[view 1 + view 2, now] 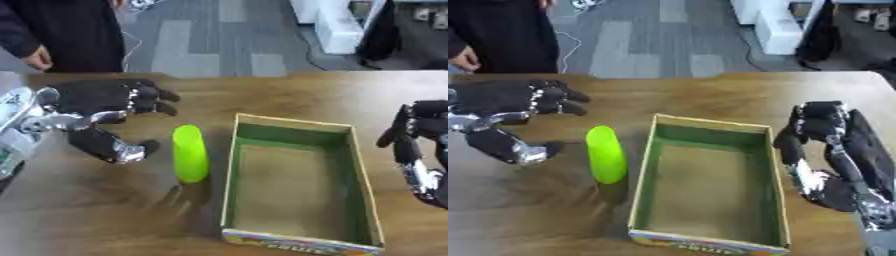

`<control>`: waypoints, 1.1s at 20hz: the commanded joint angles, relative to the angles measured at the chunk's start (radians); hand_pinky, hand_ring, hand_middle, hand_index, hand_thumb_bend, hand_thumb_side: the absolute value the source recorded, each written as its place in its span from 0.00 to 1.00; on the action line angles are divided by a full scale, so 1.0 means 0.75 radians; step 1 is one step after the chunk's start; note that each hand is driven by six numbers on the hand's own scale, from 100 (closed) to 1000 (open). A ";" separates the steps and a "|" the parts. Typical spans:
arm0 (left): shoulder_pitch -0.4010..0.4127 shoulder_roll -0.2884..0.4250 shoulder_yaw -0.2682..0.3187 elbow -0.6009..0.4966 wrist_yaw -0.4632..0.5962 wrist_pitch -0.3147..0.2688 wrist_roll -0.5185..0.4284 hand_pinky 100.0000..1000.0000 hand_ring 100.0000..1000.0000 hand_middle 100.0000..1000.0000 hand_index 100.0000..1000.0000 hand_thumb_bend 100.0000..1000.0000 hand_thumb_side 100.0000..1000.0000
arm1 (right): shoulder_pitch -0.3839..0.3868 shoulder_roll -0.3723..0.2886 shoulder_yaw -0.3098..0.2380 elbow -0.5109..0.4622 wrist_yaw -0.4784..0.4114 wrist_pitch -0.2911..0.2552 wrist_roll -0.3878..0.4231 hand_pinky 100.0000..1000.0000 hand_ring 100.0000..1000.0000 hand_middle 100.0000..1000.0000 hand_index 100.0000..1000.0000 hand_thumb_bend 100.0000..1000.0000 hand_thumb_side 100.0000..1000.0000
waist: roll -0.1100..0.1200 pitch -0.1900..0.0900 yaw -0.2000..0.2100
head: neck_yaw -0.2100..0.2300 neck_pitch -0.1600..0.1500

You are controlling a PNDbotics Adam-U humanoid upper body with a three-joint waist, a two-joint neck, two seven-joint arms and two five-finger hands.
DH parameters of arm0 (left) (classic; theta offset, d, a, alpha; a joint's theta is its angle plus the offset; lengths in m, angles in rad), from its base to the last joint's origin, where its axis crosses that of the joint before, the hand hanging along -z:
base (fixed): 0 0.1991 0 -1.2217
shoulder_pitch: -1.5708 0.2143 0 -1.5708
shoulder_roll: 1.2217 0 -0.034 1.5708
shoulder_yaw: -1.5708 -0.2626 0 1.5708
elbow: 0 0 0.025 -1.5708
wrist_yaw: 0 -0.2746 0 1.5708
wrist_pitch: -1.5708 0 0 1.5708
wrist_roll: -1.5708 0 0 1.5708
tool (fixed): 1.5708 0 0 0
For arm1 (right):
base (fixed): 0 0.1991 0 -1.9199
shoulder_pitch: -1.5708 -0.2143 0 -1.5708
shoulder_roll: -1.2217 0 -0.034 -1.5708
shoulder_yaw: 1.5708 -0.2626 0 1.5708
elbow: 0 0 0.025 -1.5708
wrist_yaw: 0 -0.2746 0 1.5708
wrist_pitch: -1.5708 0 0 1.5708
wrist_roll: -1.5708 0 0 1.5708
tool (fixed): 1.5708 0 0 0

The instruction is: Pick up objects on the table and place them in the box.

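Reaching with the wide-spread left hand (105,117) toward the green object (190,153) standing just left of the empty box (363,192), closing around its middle before lifting; right hand (829,150) idle, fingers curled, right of box.

A bright green, smooth, rounded oblong object (190,153) stood on the wooden table, its long axis upright. It sat just left of an open cardboard box (229,172) with green inner walls and a brownish floor, apart from it. The box held nothing.
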 commanded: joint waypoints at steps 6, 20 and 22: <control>-0.031 -0.001 -0.010 0.003 -0.055 -0.025 -0.052 1.00 0.97 0.98 0.95 1.00 1.00 | -0.039 -0.026 -0.011 -0.018 -0.025 -0.007 0.015 0.07 0.16 0.25 0.39 0.00 1.00 | 0.004 -0.008 -0.015 | 0.042 -0.017; -0.031 -0.016 0.009 0.128 -0.190 -0.066 0.048 1.00 0.97 0.97 0.95 1.00 1.00 | -0.103 -0.023 0.001 -0.018 -0.092 -0.033 0.091 0.07 0.17 0.26 0.39 0.00 1.00 | 0.010 0.009 -0.056 | 0.178 -0.025; -0.034 -0.018 0.009 0.129 -0.190 -0.069 0.058 1.00 0.98 0.97 0.95 1.00 1.00 | -0.105 -0.024 0.000 -0.018 -0.097 -0.034 0.097 0.07 0.17 0.26 0.39 0.00 1.00 | 0.011 0.010 -0.057 | 0.175 -0.026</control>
